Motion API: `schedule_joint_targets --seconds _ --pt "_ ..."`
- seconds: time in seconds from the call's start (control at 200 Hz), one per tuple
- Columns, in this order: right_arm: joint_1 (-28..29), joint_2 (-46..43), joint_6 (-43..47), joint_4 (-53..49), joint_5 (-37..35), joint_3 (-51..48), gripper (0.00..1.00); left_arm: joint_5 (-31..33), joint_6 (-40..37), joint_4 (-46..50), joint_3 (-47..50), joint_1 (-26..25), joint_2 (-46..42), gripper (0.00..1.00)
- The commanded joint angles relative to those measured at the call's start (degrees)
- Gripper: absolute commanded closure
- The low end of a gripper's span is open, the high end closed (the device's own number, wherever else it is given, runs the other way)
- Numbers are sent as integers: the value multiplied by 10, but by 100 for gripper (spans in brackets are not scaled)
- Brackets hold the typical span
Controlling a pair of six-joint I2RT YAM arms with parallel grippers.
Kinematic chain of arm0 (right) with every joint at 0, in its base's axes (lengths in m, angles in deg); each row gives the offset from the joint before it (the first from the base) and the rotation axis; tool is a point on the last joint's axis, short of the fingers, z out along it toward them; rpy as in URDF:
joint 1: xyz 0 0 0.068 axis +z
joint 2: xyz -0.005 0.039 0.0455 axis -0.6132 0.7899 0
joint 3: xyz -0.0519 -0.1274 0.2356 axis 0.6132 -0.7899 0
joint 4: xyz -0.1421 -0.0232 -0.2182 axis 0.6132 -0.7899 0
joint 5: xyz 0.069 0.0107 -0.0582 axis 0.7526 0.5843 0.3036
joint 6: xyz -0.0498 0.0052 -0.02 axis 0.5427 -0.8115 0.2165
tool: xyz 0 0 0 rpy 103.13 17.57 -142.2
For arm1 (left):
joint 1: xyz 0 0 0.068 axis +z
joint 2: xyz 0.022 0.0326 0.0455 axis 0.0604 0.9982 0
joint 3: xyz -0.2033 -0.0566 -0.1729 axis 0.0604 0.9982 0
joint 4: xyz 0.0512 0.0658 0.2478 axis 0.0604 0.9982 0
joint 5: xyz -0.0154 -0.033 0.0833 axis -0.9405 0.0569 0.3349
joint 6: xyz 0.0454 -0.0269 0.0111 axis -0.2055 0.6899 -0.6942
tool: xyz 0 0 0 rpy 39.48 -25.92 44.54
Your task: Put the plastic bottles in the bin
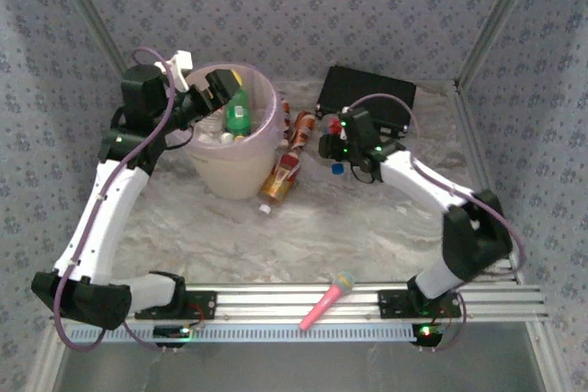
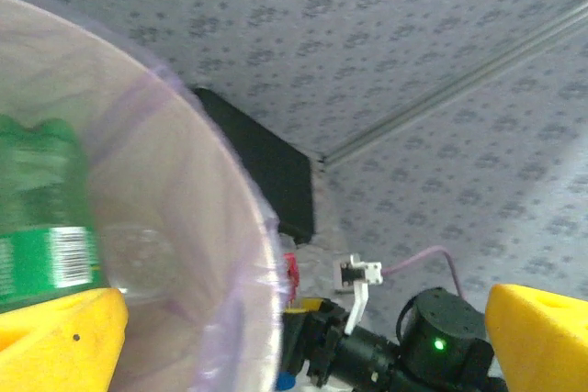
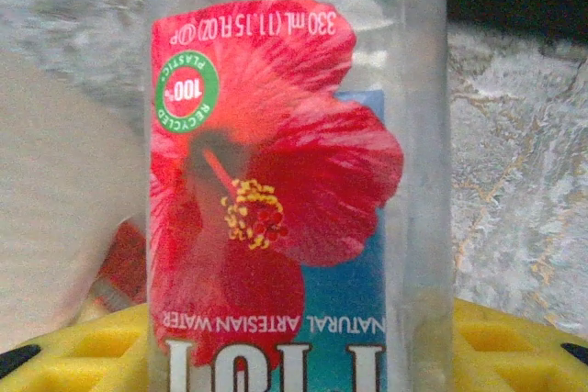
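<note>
Left claw (image 1: 218, 89): spread wide, nothing between its yellow fingers (image 2: 57, 337). It hangs at the far-left rim of the bin (image 1: 230, 176), mouth facing across the opening. The rim edge passes right below it and the bin wall curves off on its left-finger side. Free air above the bin on all sides of the claw.

Green bottle (image 1: 239, 115): inside the bin, just ahead of the left claw, close to the left finger. Long axis near upright; exact tilt unclear. Pale bottles lie under it, too blurred to sort.

Right claw (image 1: 334, 147): closed on the hibiscus bottle (image 3: 294, 181), a clear bottle that sits between both yellow fingers. Its long axis runs top to bottom in the wrist view and the label reads upside down.

Around the right claw:
- Black case (image 1: 367, 98) is just behind it, on the far side.
- Red-label bottles (image 1: 301, 126) lie close on its bin side, between it and the bin wall.
- Orange-brown bottle (image 1: 280, 179) lies flat against the bin's foot, its long axis slanting from the right claw's side toward the near edge.
- Bare tabletop (image 1: 322, 227) on the claw's near side is the widest open room.

Pink microphone (image 1: 328, 300) lies on the near rail, well apart from both claws.
</note>
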Motion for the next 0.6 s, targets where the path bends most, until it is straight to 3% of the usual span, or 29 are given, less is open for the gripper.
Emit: schedule_joint_targets --seconds 0.0,0.24,0.405,0.595 --pt "-9 -83 57 23 86 -34 46 -54 59 -71 -7 -18 -15 0" --pt "4 -235 117 77 200 -83 49 -83 42 -54 -59 -98 24 0" --pt "49 -279 144 93 178 -79 49 -32 -23 38 -123 -176 70 0" --pt "92 -290 134 135 159 -66 50 -12 -42 51 -139 -231 106 3"
